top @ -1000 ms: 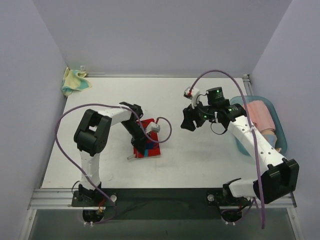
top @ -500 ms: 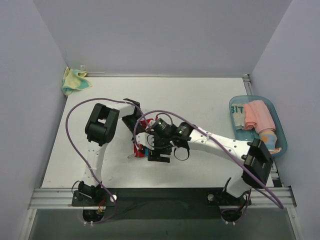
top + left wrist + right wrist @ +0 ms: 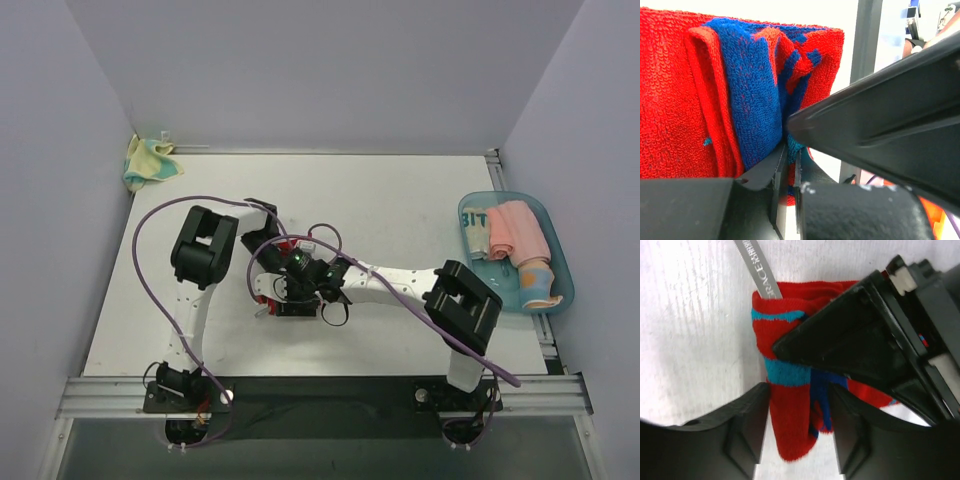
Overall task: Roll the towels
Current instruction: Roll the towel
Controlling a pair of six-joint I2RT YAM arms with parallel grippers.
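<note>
Three rolls [image 3: 512, 232] already lie in the basket [image 3: 556, 232] at the table's right edge, so I judge that part done. The red towel [image 3: 790, 435] is the one in hand: it sits mid-table, folded into a narrow bundle with blue stripes, and is not yet a tight roll. A yellow towel [image 3: 148, 162] lies crumpled in the far left corner, untouched, so at least two are left.

My left gripper [image 3: 786, 146] is pressed together on a fold of the red towel, pinching the blue-and-red edge. My right gripper [image 3: 799, 390] is spread, one finger on each side of the towel's end, not closed on it. The two grippers are just beside each other, close enough that each fills much of the other's wrist view.

A second ago my right arm was over the middle of the table, its gripper raised and well apart from the towel, and the towel showed plainly beside the left gripper. Since then the right arm has swung left and come down at the towel, which both arms now mostly hide from above. The left arm has barely moved.
</note>
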